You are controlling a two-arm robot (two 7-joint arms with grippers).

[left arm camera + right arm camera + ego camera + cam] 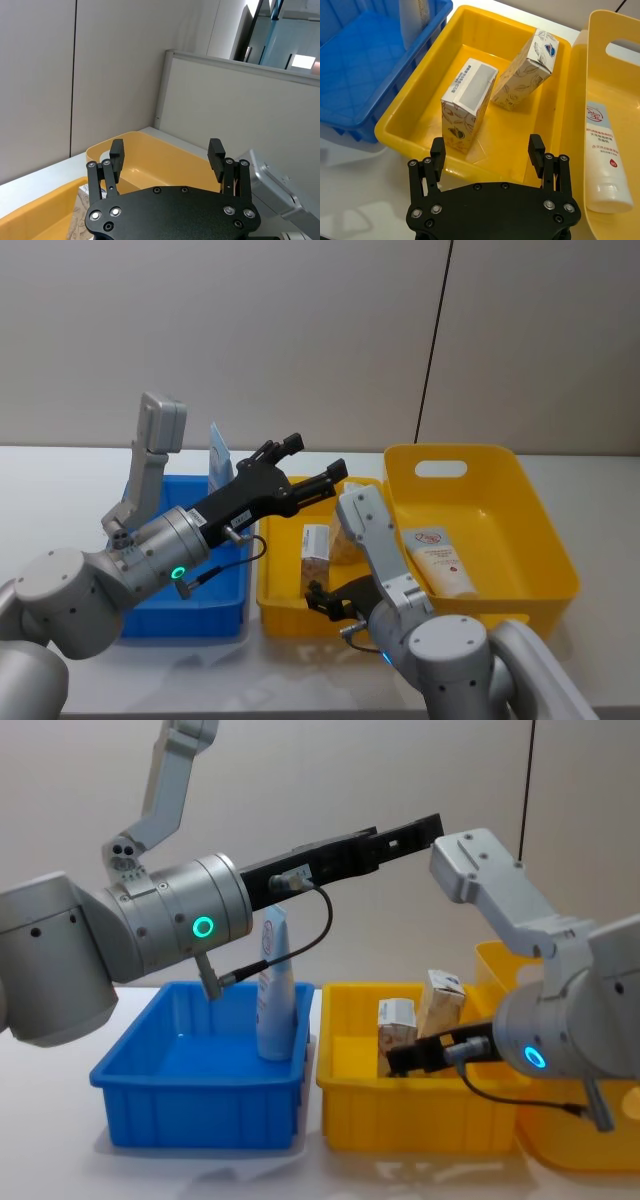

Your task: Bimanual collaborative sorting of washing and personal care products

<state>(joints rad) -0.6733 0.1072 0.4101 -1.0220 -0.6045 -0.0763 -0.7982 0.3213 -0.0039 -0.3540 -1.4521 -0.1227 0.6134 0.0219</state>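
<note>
Boxes (525,70): two in middle yellow bin (415,95).
Right gripper (486,147): spread, empty, at bin's near wall.
Left gripper (312,458): spread, empty, raised above.
Grasp: straddle nearer box (467,102) squarely, clear of its neighbour.

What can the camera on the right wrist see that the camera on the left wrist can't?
Right wrist, not left wrist: the blue bin with a standing tube, a lying tube in the big yellow bin, and the open right gripper.

Left wrist, not right wrist: the open left gripper, aimed towards a grey partition wall.

Both: the big yellow bin, the small yellow bin and a cream box. The right wrist sees two boxes, the left wrist just a corner of one.
</note>
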